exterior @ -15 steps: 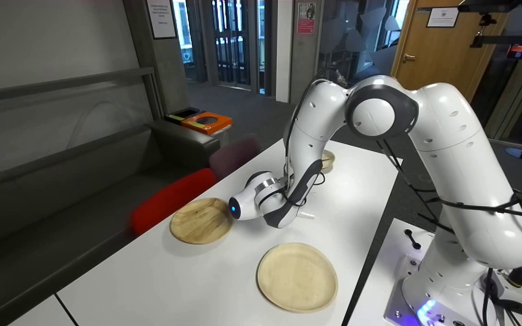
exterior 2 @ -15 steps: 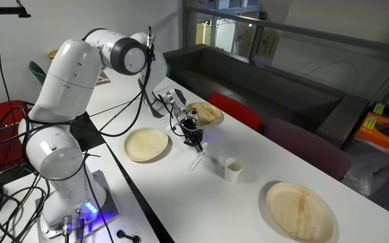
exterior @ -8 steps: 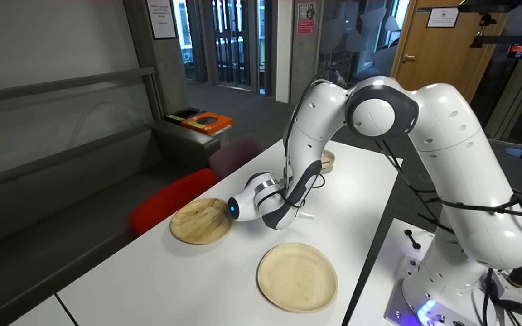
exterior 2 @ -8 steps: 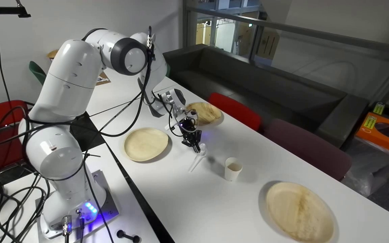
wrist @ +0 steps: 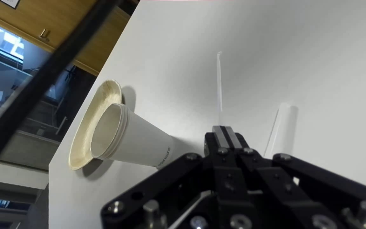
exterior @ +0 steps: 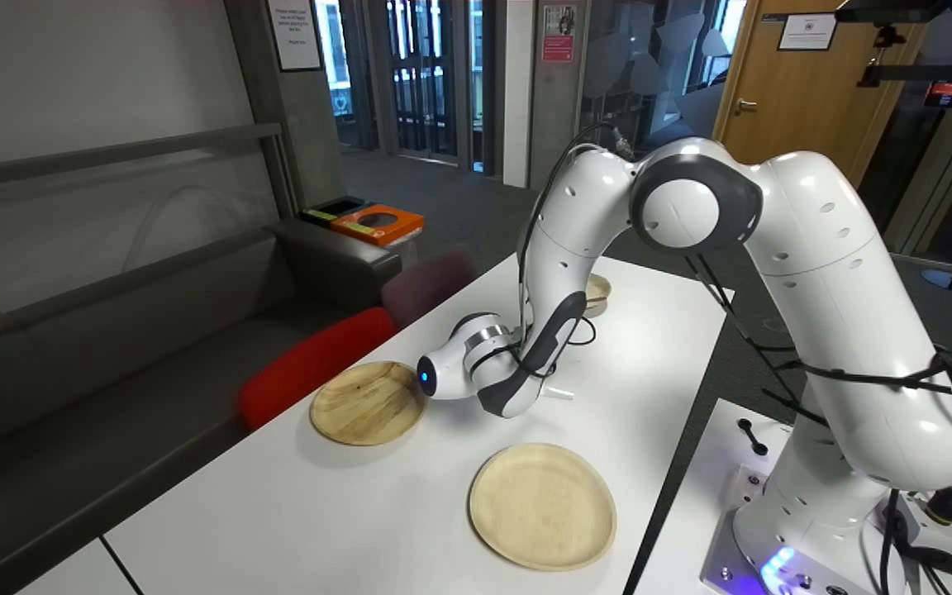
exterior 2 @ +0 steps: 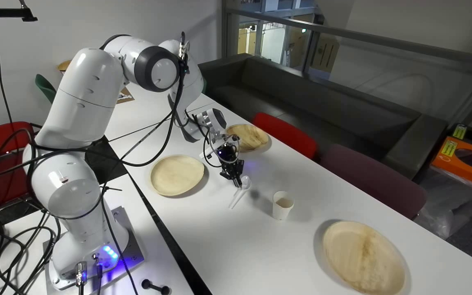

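White spoon (exterior 2: 241,194), one, lying on the white table (exterior 2: 260,254) at the tips of the gripper (wrist: 227,135); touching or just under them, the views do not settle which; presumably light, so a sideways nudge may skid or spin it. Gripper black, fingers drawn fully together, tips low over the tabletop; whether a sliver of the spoon is pinched between them cannot be told; if nothing is caught, a lift leaves the spoon behind, and a push merely shoves it; a deeper descent may jam the tips against the table. Thin translucent strip (wrist: 219,82), straight ahead of the tips in the wrist view; broader white strip (wrist: 278,130), off to one side; which is the spoon's handle is unclear, so a misjudged approach is a likely fault. Paper cups (wrist: 138,136), nested, upright, near the spoon; probably easy to topple, should the gripper spread or swing that way. Brown-streaked plate (exterior 2: 365,256), beyond the cups, well apart from the gripper; risk judged slight. Round plain plate (exterior 2: 177,175) and grained wooden plate (exterior 2: 253,137), behind the gripper in an exterior view; the wrist (exterior: 453,376) appears close to the grained one, so a turn could knock the rim. Dark cable (wrist: 44,76), blurred, crossing a corner of the wrist view; if it sags, liable to snag or sweep the cups
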You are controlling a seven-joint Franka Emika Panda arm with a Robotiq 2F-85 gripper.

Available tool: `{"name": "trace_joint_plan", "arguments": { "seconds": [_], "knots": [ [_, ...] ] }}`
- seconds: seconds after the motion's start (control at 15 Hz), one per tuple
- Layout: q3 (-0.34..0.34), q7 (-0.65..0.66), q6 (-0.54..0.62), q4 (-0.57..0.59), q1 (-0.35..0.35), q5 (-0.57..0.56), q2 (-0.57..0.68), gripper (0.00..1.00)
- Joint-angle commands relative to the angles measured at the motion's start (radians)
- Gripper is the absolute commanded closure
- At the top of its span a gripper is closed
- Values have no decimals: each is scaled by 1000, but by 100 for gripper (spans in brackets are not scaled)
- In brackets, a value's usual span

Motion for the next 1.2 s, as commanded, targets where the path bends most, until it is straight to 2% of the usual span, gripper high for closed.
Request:
{"name": "trace_joint_plan", "arguments": {
  "seconds": [0.0,0.53,1.13],
  "knots": [
    [-10,78,-18,-16,10,34,-26,100],
    [-15,232,-20,-5,16,121,-14,100],
    [-60,220,-46,92,18,147,73,100]
  ]
}}
